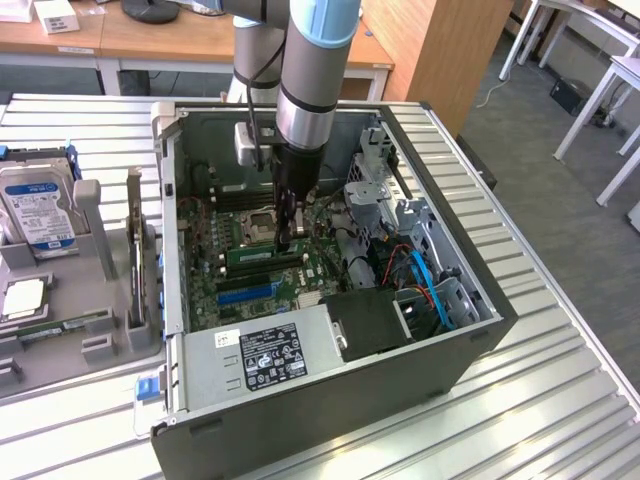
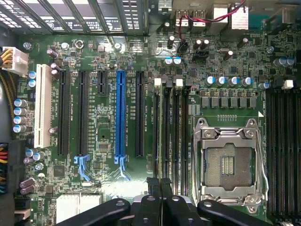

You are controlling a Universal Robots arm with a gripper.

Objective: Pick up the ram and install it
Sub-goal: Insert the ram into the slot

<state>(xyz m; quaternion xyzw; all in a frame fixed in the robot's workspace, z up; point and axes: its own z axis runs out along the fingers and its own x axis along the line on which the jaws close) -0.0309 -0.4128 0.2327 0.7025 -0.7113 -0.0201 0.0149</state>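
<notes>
Ram (image 1: 265, 258) shows in the exterior view as one long, thin green stick standing on edge in a slot of the motherboard (image 1: 215, 275), inside the open computer case (image 1: 400, 400) and just beside the square CPU socket (image 1: 262, 222). The gripper (image 1: 288, 240) reaches down into the case, its narrow dark tip right at the stick's upper edge; we cannot tell whether they touch. In the wrist view we see its two black fingers (image 2: 153, 188) pressed together with nothing between them, over the bank of dark memory slots next to the metal-framed socket. There we cannot pick the stick out from the slots. That view also gives us one blue expansion slot (image 2: 120, 113) and one white one (image 2: 43, 106) on the green board. On the exterior view's left we count one grey moulded tray (image 1: 110, 280) holding one silver hard drive (image 1: 40, 205), one square chip (image 1: 22, 297) and one more thin green strip (image 1: 65, 326), all on a ribbed metal table (image 1: 560, 380).
</notes>
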